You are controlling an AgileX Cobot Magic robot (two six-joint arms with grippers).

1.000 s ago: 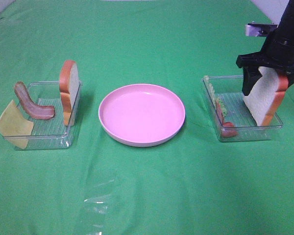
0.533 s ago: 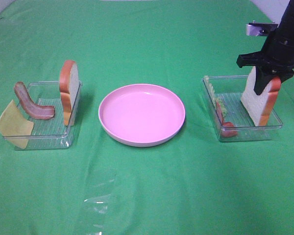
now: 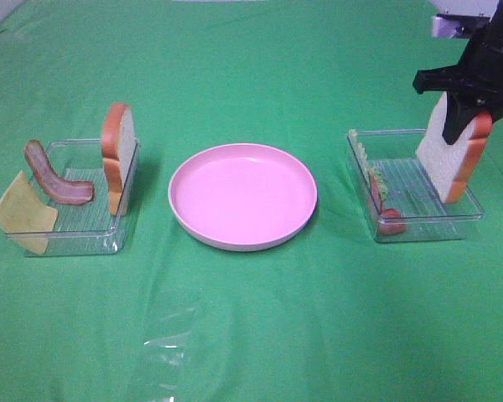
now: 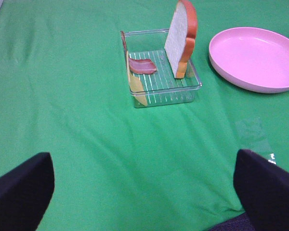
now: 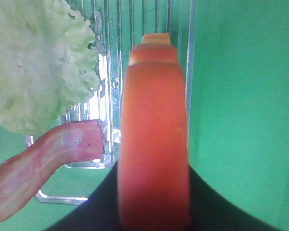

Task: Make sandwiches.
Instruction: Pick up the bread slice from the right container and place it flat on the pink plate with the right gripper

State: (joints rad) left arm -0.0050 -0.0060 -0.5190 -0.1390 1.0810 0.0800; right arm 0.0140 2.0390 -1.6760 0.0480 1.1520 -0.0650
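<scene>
Everywhere, green cloth [image 3: 318,318] with faint creases.

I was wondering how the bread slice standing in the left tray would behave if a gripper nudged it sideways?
It would probably topple: the bread slice stands on its narrow edge by the wall of the left tray. It looks stiff, since it holds a flat shape upright without sagging. It may also slide on the smooth plastic.
</scene>
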